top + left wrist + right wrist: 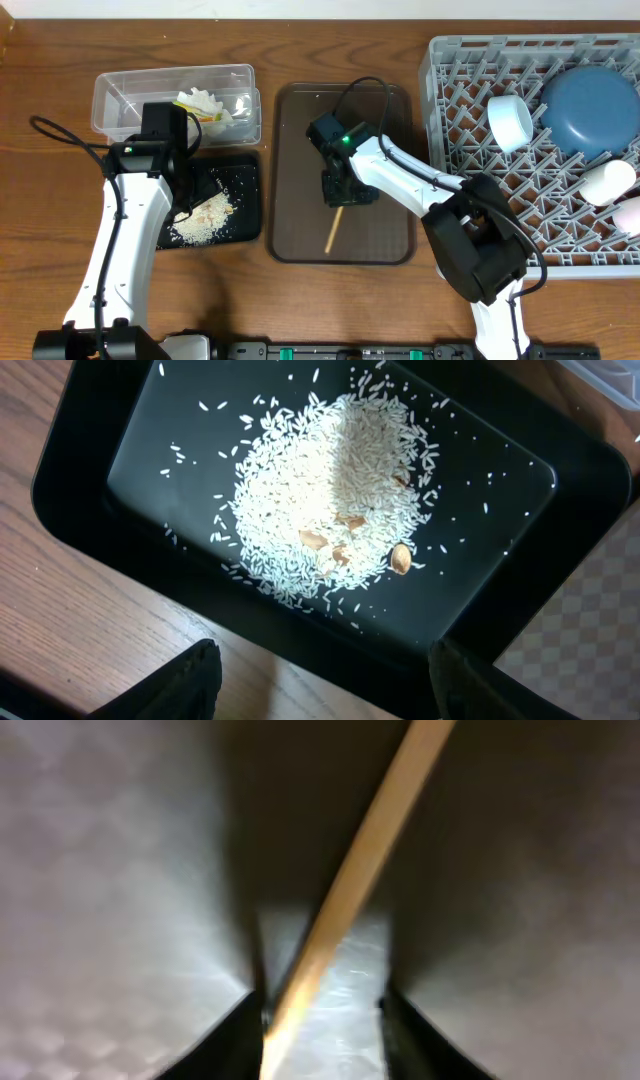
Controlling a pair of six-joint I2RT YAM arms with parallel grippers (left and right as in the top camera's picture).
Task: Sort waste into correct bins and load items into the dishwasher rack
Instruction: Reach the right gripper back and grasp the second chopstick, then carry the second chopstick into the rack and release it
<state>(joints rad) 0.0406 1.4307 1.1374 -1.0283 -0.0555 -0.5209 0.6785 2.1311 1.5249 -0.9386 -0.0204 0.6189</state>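
The dishwasher rack (470,140), right of frame, already carries the dark blue dish (590,108), white bowl (510,122) and two white cups (608,182) (crockery looks finished). The brown serving tray (380,220) at centre holds one wooden chopstick (334,232), the last item to load. At upper left, the clear tub (120,100) has the tissue (205,103). Below it, the black tray (245,225) has the rice scraps (205,218).

The left gripper (320,680) hangs over that tray, jaws wide and empty. The right gripper (345,190) has its jaws narrowed astride the chopstick; whether they pinch it I cannot tell.
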